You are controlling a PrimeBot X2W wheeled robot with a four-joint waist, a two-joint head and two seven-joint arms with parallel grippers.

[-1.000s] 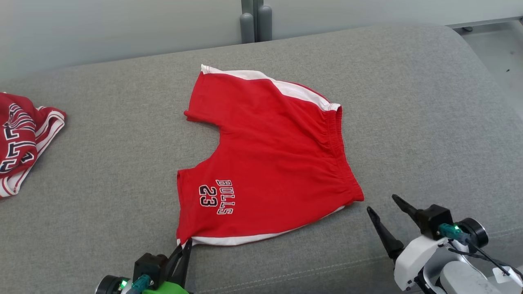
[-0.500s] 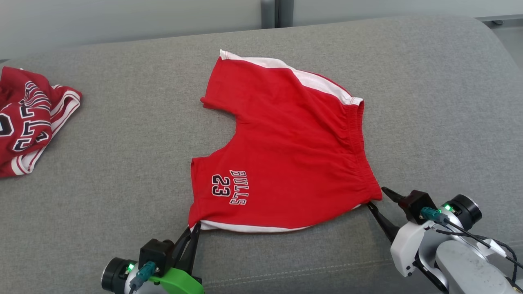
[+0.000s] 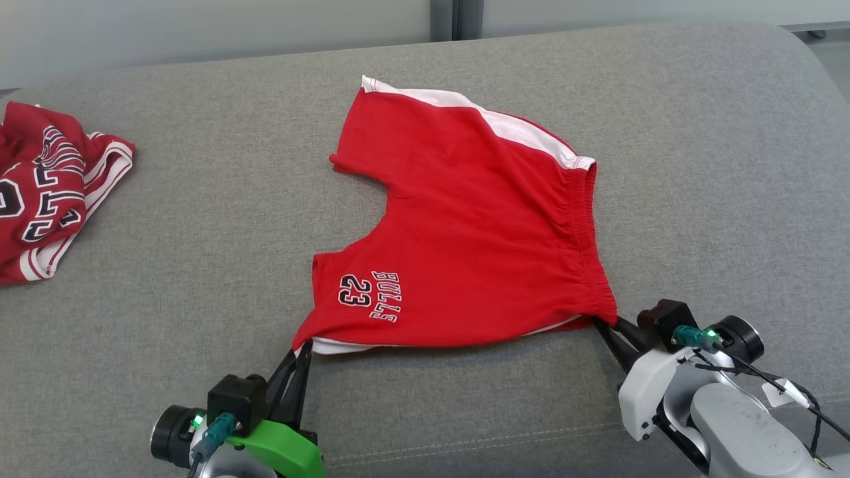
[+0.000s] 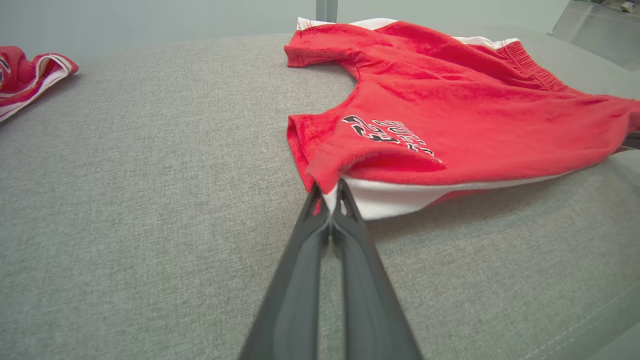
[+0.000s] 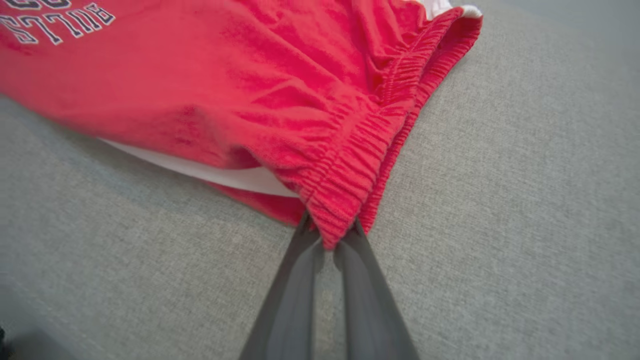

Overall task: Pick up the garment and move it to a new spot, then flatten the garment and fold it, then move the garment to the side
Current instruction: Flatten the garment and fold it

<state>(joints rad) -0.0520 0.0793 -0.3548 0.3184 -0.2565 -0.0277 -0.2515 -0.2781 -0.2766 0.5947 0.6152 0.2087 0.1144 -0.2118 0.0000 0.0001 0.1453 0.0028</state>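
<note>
Grey woven-fabric cushion (image 3: 166, 219): a broad upholstered seat that carries everything here (not a table, and soft enough to give a little under a press).

Red knit shorts (image 3: 478, 219): these lie spread near the middle of the cushion. They have white side stripes and a "BULLS 23" print. The near edge is lifted slightly at both corners, while the far part rests flat.

Shorts, direction: the waist faces the robot's right and the two leg openings point to its left. The long axis seems to run near to far across both legs, though this is hard to call from the head view.

Shorts, handling: probably light, limp and not slippery. They will sag between two holds and crease readily, so corners and seams are the sensible places to take them.

Red-and-white printed jersey (image 3: 46, 192): this lies crumpled at the far left of the cushion, well apart from the shorts.

Left pincer (image 3: 299, 348): its fingers are pressed together on the near leg's hem corner, with the white stripe just beside it.

Right pincer (image 3: 603, 324): it is closed tight on the near end of the gathered elastic waistband (image 5: 370, 135) (thicker cloth, likely a firmer bite).
</note>
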